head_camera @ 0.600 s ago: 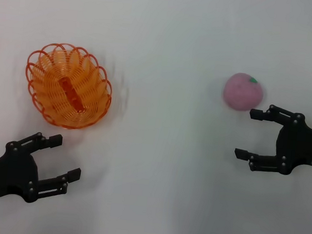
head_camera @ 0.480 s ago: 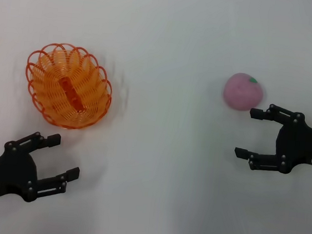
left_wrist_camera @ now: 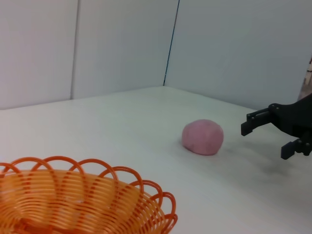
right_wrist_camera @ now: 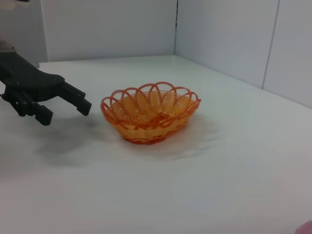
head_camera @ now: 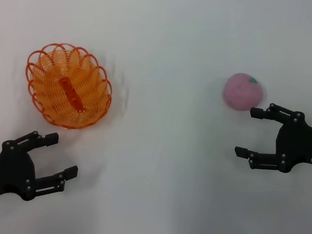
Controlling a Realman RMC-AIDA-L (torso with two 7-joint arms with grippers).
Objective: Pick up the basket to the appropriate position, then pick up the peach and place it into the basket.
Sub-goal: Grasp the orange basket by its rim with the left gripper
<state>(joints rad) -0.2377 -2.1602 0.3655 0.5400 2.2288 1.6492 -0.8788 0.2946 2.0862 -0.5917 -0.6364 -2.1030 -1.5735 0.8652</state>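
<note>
Open table (head_camera: 163, 151) between basket (head_camera: 69, 85) and peach (head_camera: 242, 91).

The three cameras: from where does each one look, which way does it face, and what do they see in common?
Head view: from above, facing down at the table; shows left gripper and right gripper, both open.
Left wrist view: low beside the basket, facing the peach; shows only the other arm's gripper.
Right wrist view: low, facing the basket and the left gripper; the peach just shows at the edge.
Shared: basket and peach.

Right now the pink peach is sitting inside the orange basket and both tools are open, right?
Not quite. The peach lies on the table, far from the empty basket, as the head view shows. The left tool and right tool are open.
</note>
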